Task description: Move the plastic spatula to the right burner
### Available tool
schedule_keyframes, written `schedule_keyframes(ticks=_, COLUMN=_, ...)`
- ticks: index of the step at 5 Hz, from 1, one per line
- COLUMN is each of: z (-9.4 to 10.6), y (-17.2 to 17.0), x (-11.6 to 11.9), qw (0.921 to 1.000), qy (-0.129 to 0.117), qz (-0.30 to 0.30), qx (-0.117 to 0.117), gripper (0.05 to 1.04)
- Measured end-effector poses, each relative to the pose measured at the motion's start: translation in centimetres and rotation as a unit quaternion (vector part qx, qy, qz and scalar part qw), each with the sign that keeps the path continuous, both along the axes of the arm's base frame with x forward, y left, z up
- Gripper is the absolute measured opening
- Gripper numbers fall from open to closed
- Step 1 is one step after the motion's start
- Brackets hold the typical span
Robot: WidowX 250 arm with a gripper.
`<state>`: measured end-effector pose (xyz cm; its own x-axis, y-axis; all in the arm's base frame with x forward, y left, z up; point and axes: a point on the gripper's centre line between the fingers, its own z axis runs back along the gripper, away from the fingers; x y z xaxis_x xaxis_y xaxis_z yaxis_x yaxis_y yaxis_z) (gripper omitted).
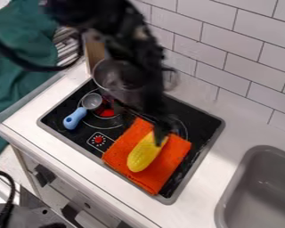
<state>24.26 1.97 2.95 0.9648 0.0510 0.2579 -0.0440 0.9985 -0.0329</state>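
White tiles [245, 67] back a glossy cooktop [57, 118], where the gripper [160, 138], its opening unclear, hangs at a long yellow toy [145, 153] on rough orange cloth [122, 153]. Leftward, the blue-handled spatula [75, 118] slants across the left burner's [107, 112] edge, round grey head wallward.

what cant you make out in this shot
All in the camera view:
- Right burner: mostly hidden by the orange cloth and the arm.
- Metal pot: partly behind the arm, any contents too blurred to tell.
- Gripper: too blurred to tell whether it touches the yellow object.
- Sink: cut off by the right and bottom edges.
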Motion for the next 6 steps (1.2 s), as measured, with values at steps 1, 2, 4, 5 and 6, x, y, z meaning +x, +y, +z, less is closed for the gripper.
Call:
schedule_keyframes(ticks=1, z=-0.2, y=4.1, x=-0.8, qw=0.9994, qy=-0.005, qz=0.034, qx=-0.001, gripper=1.005)
schedule_keyframes(ticks=2, z=-2.2, y=7.0, x=-0.9, qw=0.9988, qy=0.020, qz=0.043, qx=-0.010, gripper=1.005)
schedule_keyframes(ticks=4, z=-4.6, y=11.3, x=-1.3, qw=0.9975, qy=0.051, qz=0.047, qx=-0.012, gripper=1.005)
schedule_keyframes(ticks=5, z=-4.3, y=12.7, x=-0.6, qw=0.9976, qy=0.053, qz=0.044, qx=0.001, gripper=1.005)
schedule_keyframes(ticks=6, z=-5.3, y=13.2, x=-0.3, qw=0.9971, qy=0.064, qz=0.043, qx=-0.001, gripper=1.005)
